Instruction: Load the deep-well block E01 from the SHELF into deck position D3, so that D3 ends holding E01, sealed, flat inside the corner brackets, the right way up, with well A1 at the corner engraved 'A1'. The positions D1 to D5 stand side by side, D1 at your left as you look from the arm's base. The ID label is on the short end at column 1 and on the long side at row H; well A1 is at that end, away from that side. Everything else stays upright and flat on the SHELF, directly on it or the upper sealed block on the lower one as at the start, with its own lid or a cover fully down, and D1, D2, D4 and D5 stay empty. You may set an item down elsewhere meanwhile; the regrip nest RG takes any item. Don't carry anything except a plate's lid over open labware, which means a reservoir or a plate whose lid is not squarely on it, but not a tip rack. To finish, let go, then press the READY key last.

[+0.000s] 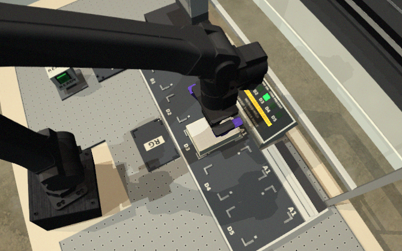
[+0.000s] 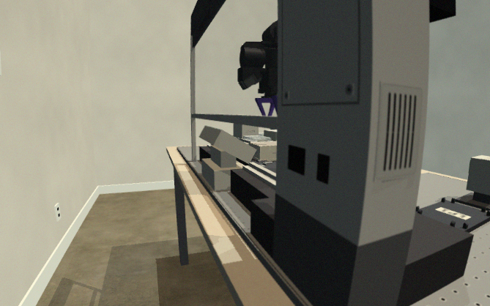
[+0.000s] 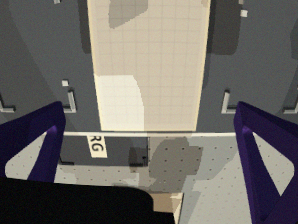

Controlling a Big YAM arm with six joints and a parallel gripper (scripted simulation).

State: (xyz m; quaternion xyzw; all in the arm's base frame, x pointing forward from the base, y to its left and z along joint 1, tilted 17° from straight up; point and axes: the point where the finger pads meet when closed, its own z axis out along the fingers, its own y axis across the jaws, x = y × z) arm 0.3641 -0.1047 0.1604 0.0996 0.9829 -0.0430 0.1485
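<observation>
Cream-coloured and sealed on top, the block lies in deck position D3, between its corner brackets, on the dark deck strip. The gripper hangs above the block with its purple fingers spread fully apart and nothing between them; in the wrist view the fingers stand well to either side of the block and touch nothing.

Seating: the wrist view shows the block's sides parallel to the brackets, but whether it lies fully flat inside them cannot be told from these views. The label and the A1 corner are not legible, so orientation cannot be confirmed.

Remaining step, by judgement: press the READY key, which stands well apart on the tabletop, beyond position D1.

Hazards:
- A low sideways departure could catch a finger on the block's edge and push it out of the brackets.
- A sweep toward the key could clip the regrip nest.
- A block seated reversed would fail the task.
</observation>
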